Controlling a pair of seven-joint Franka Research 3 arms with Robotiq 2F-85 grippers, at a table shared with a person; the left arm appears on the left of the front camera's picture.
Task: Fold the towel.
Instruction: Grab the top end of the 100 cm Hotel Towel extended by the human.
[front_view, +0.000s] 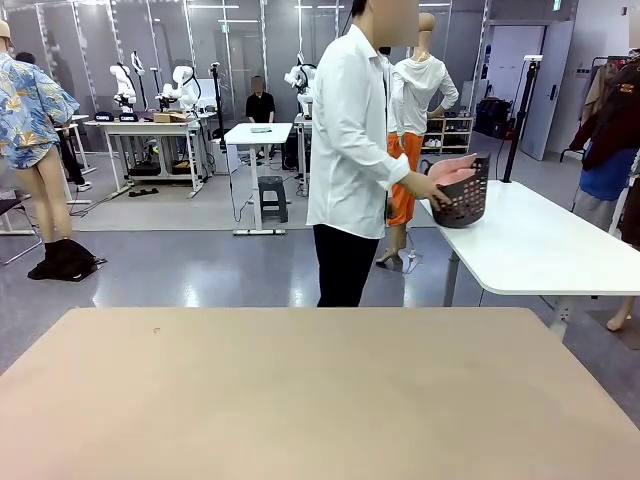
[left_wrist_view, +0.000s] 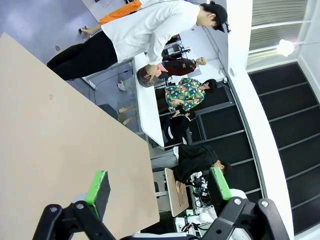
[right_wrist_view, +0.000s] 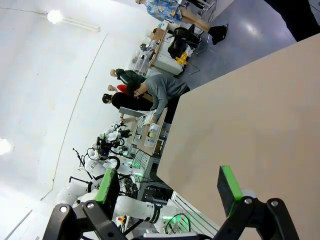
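Standing at the far edge of the tan table, a person in a white shirt is turned toward the scene's right, with one hand on the rim of a dark perforated laundry basket. The basket sits on the far left corner of a white table, beyond the tan one and to its right. The towel is in that basket as salmon-pink cloth, bunched or loosely folded, rising above the rim and leaning a little toward the person. It is well apart from both arms. Crumpled like that it shows no clear long axis and no readable edge band, so its heading cannot be told; the only plain direction is upward out of the basket. The hand at the rim suggests the person is about to pick out the cloth or move the basket, probably to bring the towel to the tan table where the robot can reach it. The left gripper hangs above the near part of the tan surface, green pads spread wide with nothing between them. The right gripper is likewise spread apart and holding nothing over its side of the table. Both look parked and ready, which fits waiting for the handover. Folding has not yet begun.
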